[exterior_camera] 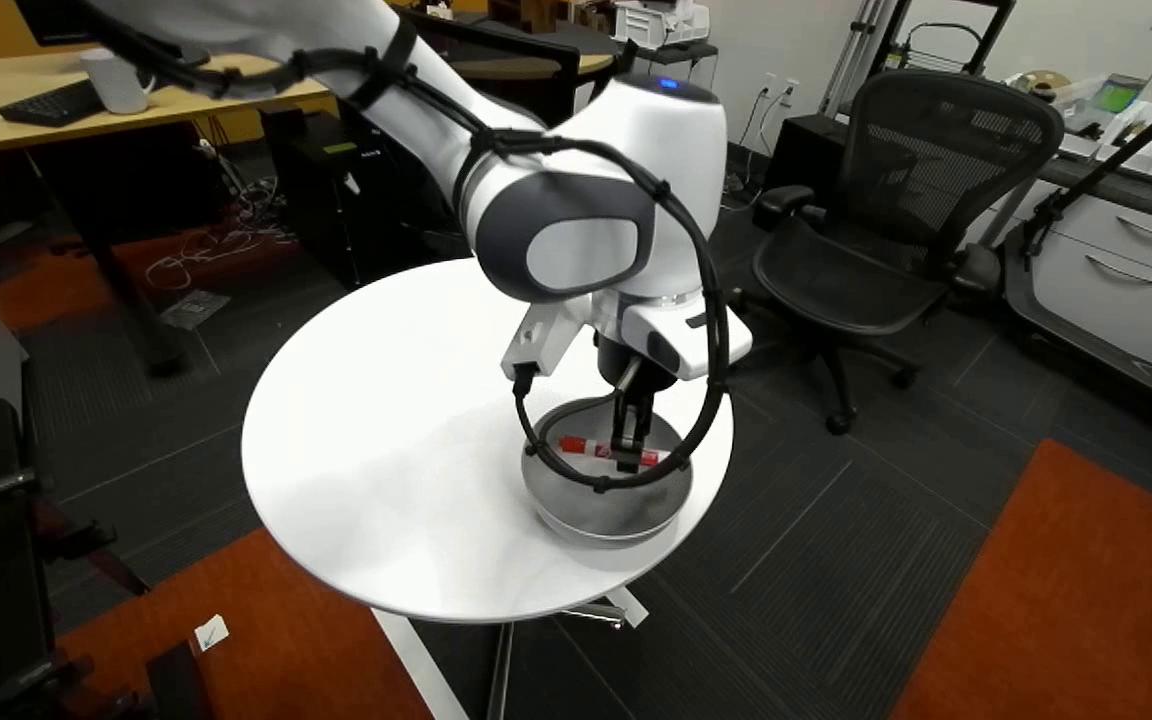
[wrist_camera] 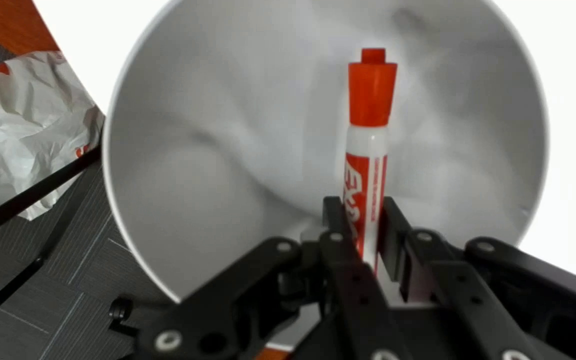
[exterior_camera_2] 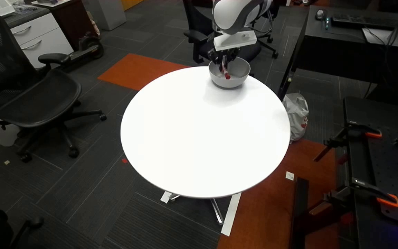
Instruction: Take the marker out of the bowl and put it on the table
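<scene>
- The gripper [wrist_camera: 361,217] was drawn in narrow, holding the marker [wrist_camera: 366,145] with its fingers [wrist_camera: 394,227] on either side of the label.
- The marker was within the mouth of the bowl [exterior_camera_2: 231,84]; I could not tell whether it touched the bottom.
- Its red cap stuck out past the fingertips and, in both exterior views, pointed away from the nearest edge of the table [exterior_camera_2: 202,138].
- In an exterior view the bowl [exterior_camera: 601,510] stood upright by the near right edge.
- In an exterior view the arm [exterior_camera: 584,255] reached over the far edge, its black cable [exterior_camera: 715,330] looping in front of the bowl.
- In an exterior view a white plastic bag [exterior_camera_2: 295,112] sat just off the right edge.
- In an exterior view a black chair [exterior_camera: 841,285] stood past the right edge.
</scene>
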